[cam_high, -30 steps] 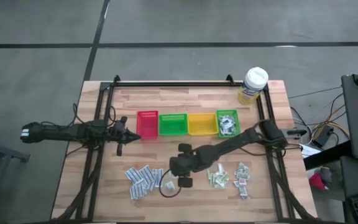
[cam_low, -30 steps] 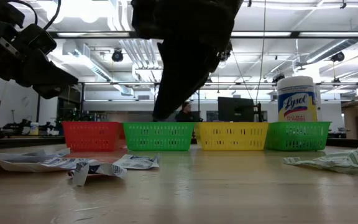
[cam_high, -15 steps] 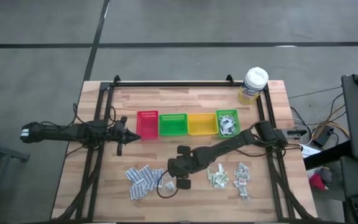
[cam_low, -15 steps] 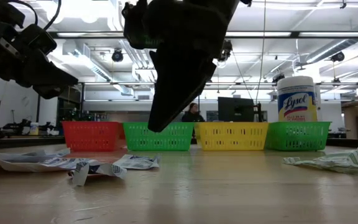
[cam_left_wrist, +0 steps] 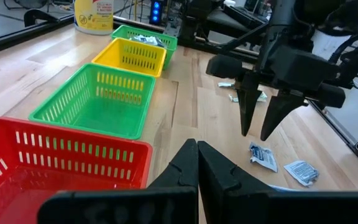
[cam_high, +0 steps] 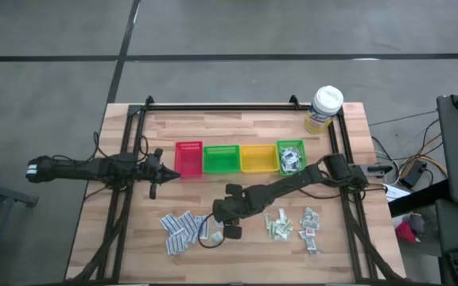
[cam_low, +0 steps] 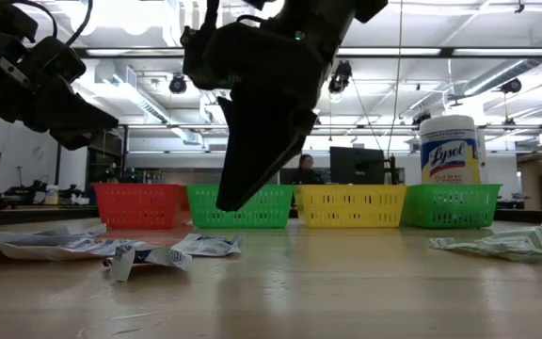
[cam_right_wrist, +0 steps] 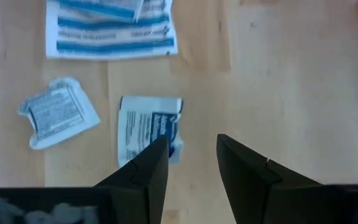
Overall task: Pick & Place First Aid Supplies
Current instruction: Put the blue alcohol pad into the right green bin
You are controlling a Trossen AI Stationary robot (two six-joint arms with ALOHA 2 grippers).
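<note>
First aid supplies lie on the wooden table in three groups: white-blue sachets (cam_high: 181,229), pale green ones (cam_high: 278,226) and grey and white-red ones (cam_high: 310,222). My right gripper (cam_right_wrist: 191,149) hangs open, pointing steeply down, just above a small white-blue sachet (cam_right_wrist: 149,127) at the right edge of the white-blue group. A grey sachet (cam_right_wrist: 58,118) lies flat beside it. In the left wrist view the right gripper (cam_left_wrist: 258,121) stands clear of the table. My left gripper (cam_left_wrist: 197,165) waits shut at the table's left, near the red bin (cam_high: 188,159).
A row of bins stands across the middle: red, green (cam_high: 221,159), yellow (cam_high: 258,157) and a second green one (cam_high: 291,156) that has sachets in it. A yellow wipes tub (cam_high: 324,109) stands at the far right corner. Bare wood lies between the sachet groups.
My right gripper has sunk a little toward the table and shifted slightly toward the table's left, over the edge of the white-blue sachets, staying open. The sachets have not moved.
</note>
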